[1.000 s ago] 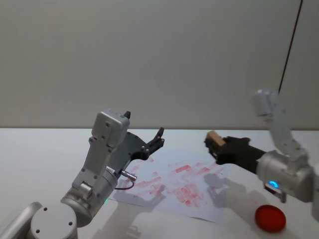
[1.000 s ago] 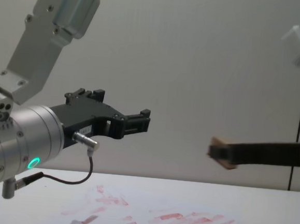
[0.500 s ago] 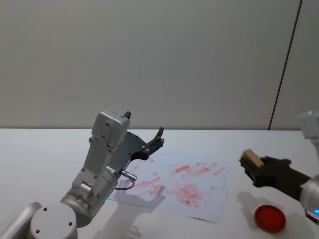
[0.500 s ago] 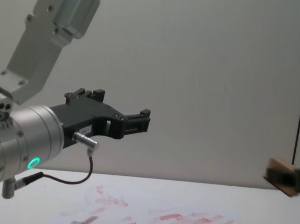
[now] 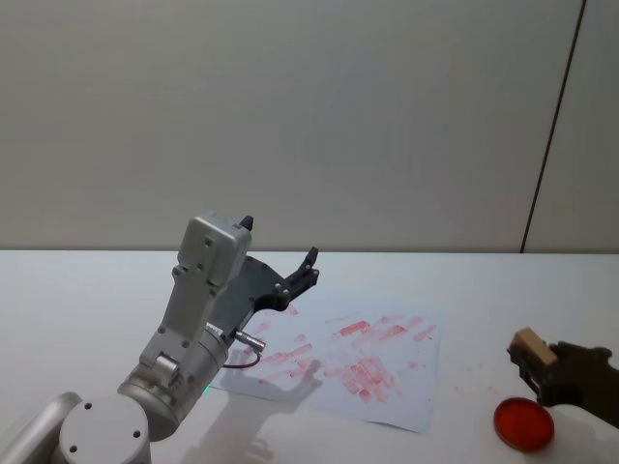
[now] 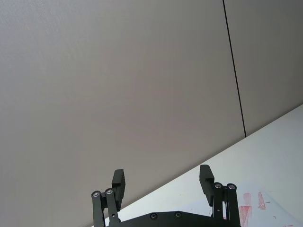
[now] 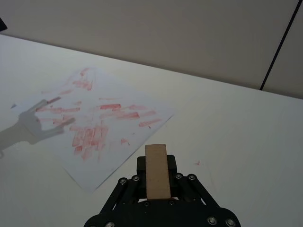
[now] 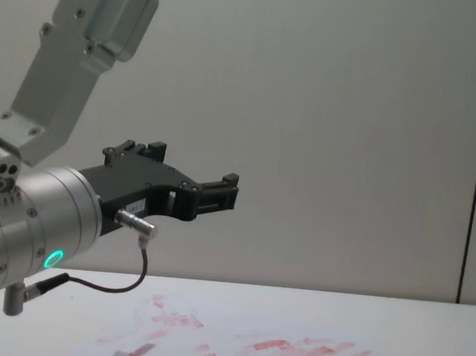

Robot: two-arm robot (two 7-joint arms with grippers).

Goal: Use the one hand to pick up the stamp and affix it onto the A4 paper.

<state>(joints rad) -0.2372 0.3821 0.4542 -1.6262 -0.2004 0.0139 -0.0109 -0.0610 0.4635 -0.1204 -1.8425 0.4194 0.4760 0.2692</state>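
A: What is the stamp [image 7: 157, 171] made of, and where is it?

B: It looks like pale wood, a small plain rectangular block with a smooth matte face. The jaws of the right gripper [image 7: 157, 182] are closed on it from both sides. In the head view the stamp [image 5: 531, 345] is held above the surface at the right, just over a red round pad [image 5: 523, 423], and well apart from the paper.

A: And the right gripper itself?

B: Black, with linked bars and small silver screws. It comes in low from the right edge of the head view.

A: How is the A4 paper [image 5: 387, 391]?

B: A thin white sheet, lying flat and turned at an angle. It is covered with many red-pink rectangular marks and some streaks, denser near the middle. The shadow of a gripper falls on its near left part.

A: The other arm?

B: The left gripper [image 5: 308, 270] is raised over the left side of the paper, not touching it. Its black jaws stand wide apart with nothing between them. Its wrist is a smooth silver cylinder with a green ring light, and a thin black cable [image 8: 122, 286] loops below it.

A: And the surface [image 5: 77, 300] and the room?

B: The surface is white and smooth, with a few tiny red specks to the right of the paper. Behind it is a plain grey-beige wall [image 5: 290, 116] with one dark vertical seam at the right.
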